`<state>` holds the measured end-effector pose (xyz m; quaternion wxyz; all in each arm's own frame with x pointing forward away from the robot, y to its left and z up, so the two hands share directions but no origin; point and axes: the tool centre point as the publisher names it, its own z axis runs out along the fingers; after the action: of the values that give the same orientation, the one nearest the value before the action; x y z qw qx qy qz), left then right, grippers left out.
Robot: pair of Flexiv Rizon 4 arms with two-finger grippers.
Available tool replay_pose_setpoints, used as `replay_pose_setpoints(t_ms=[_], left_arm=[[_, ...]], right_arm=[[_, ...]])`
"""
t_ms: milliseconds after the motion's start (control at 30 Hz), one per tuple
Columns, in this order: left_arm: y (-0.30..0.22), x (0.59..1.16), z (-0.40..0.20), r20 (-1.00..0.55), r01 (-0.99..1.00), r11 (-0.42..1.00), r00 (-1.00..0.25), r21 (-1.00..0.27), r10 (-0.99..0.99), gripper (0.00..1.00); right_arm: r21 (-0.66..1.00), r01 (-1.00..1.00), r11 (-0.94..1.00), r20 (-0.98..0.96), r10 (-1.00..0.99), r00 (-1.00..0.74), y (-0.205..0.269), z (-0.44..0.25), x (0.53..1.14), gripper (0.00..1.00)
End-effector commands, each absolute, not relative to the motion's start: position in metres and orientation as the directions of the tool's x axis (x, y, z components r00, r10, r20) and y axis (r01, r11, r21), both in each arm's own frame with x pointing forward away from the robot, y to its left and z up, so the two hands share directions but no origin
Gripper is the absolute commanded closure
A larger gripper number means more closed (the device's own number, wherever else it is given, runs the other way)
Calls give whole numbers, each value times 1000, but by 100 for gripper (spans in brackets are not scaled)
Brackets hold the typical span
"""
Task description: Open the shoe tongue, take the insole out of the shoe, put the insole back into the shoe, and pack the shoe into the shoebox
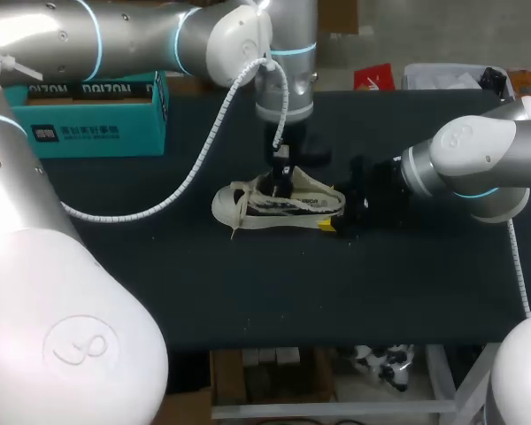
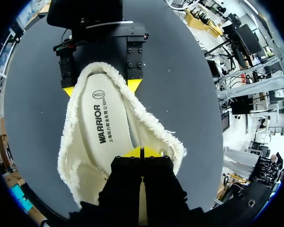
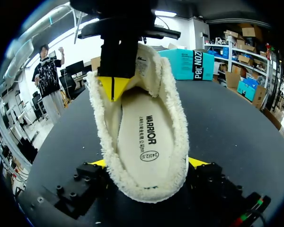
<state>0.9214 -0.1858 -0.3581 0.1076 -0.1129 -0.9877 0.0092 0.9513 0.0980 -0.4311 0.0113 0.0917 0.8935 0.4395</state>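
Observation:
A cream canvas shoe [image 1: 248, 202] stands upright in the middle of the black table. My left gripper [image 1: 281, 177] comes down from above and is shut on nothing. In the left wrist view its yellow tips [image 2: 142, 152] are pressed together over the shoe's mouth. The white printed insole [image 2: 104, 127] [image 3: 149, 137] lies flat inside the shoe. My right gripper [image 1: 336, 221] [image 3: 146, 163] is at the heel, one finger touching each side of it. The teal shoebox [image 1: 97, 115] stands at the back left.
The shoebox [image 3: 189, 64] is open and sits behind the shoe, near the table's far edge. Bare black table [image 1: 336, 292] stretches in front of the shoe. My left arm's white coiled cable [image 1: 195, 168] hangs across the table left of the shoe.

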Motion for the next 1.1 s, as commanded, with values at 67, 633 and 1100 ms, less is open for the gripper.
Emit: replay_pose_setpoints(t_ms=[67, 633, 1100], left_arm=[[-186, 920, -372, 199, 216, 976, -957, 2, 211, 100], [-183, 925, -425, 141, 173, 985, -975, -13, 173, 93], [-181, 938, -463, 7, 142, 990, -990, -8, 142, 65]], right_arm=[[788, 154, 596, 62, 173, -983, 98, -439, 953, 100], [788, 154, 596, 62, 173, -983, 98, -439, 953, 100], [788, 154, 596, 62, 173, -983, 98, -439, 953, 100]])
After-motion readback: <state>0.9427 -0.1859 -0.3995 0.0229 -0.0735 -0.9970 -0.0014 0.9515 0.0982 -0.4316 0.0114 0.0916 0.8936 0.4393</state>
